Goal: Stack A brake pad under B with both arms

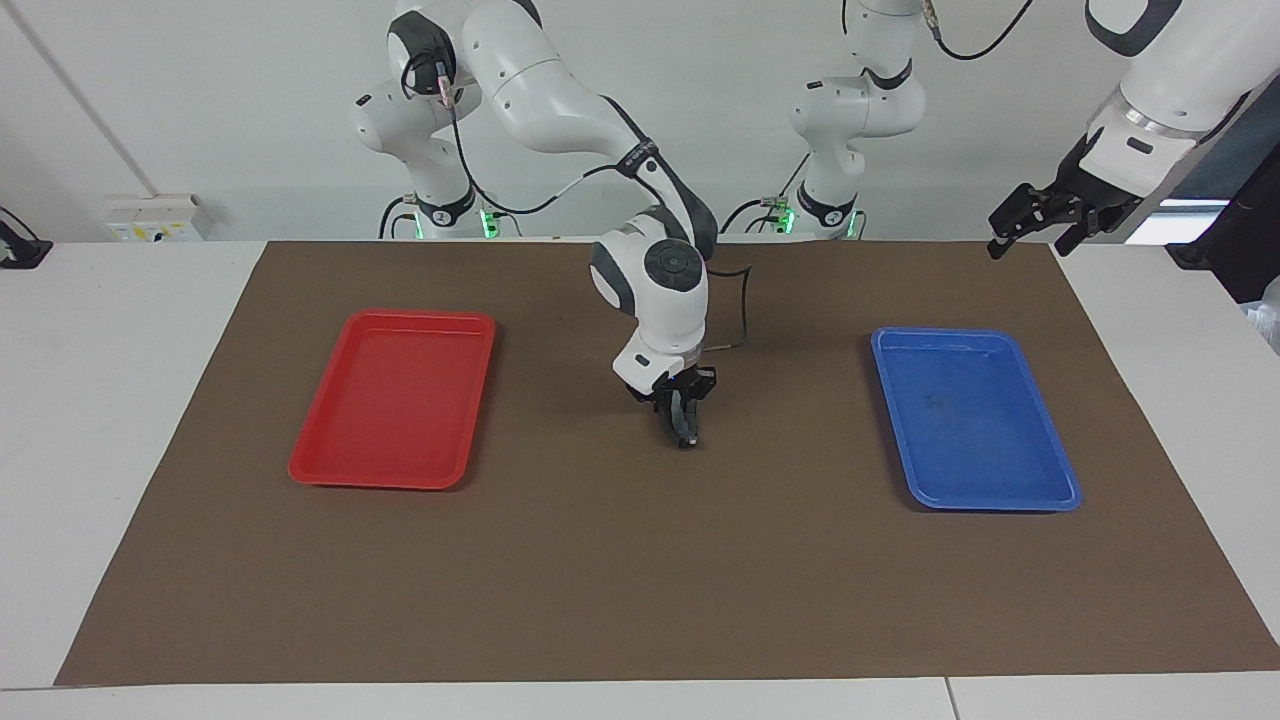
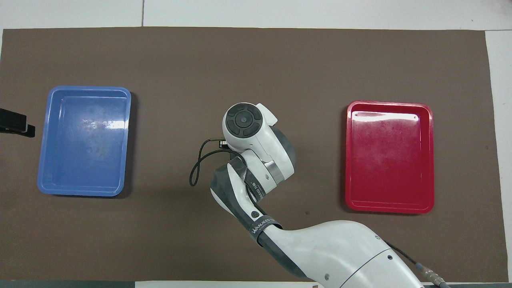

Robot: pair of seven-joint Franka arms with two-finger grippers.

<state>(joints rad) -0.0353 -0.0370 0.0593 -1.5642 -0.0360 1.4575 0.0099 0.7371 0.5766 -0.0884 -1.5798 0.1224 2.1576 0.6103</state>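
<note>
Neither the A brake pad nor B shows on the mat or in either tray. My right gripper [image 1: 687,438] points straight down, just above the middle of the brown mat [image 1: 640,580], and it is part open, closed on something. A thin dark grey sliver sits at its fingertips; I cannot tell it apart from the fingers. From overhead the right arm's wrist [image 2: 245,122] hides the hand. My left gripper [image 1: 1028,236] hangs open and empty, high over the mat's corner by the left arm's end. Overhead, only a black part of it [image 2: 16,125] shows at the picture's edge.
An empty red tray [image 1: 395,400] [image 2: 390,156] lies toward the right arm's end of the mat. An empty blue tray [image 1: 970,415] [image 2: 84,140] lies toward the left arm's end. A black cable [image 2: 196,164] loops off the right wrist.
</note>
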